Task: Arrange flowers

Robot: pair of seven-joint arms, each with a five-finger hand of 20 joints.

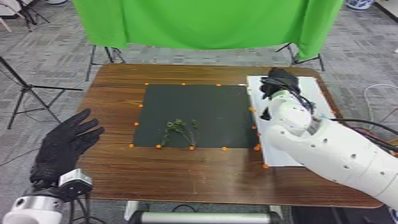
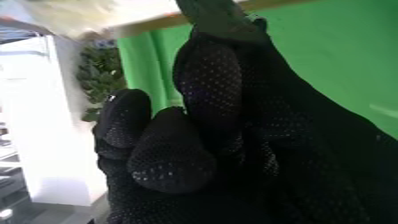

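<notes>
"Left hand (image 1: pixel 64 145) first: how does it stand?"

"It is spread, fingers apart, out beyond the near left side of the wooden surface (image 1: pixel 178 175), touching none of the flowers. I judge it is waiting."

"And farther in, what is left to do?"

"Some green stems (image 1: pixel 179 132) lie loose on the dark mat (image 1: pixel 195 100), near its near edge, left of the middle. They look like the share yet to be arranged."

"What about the far right?"

"Right hand (image 1: pixel 281 80) is there, over the far part of the white sheet (image 1: pixel 282 160). In the wrist view its fingers are curled, and they seem to pinch a dark green piece (image 2: pixel 218 20), probably a stalk."

"So how far along is it?"

"Under way, I would say, and not finished. One piece seems to be in hand and others wait on the mat. How much is arranged beneath the glove, I cannot tell."

"How do the loose ones look?"

"Thin and green, nearly bare towards the near side, with small pale leafy tufts at the far ends. They lie close, fanning a little. The pinched piece is darker, and its kind is hard to tell."
</notes>
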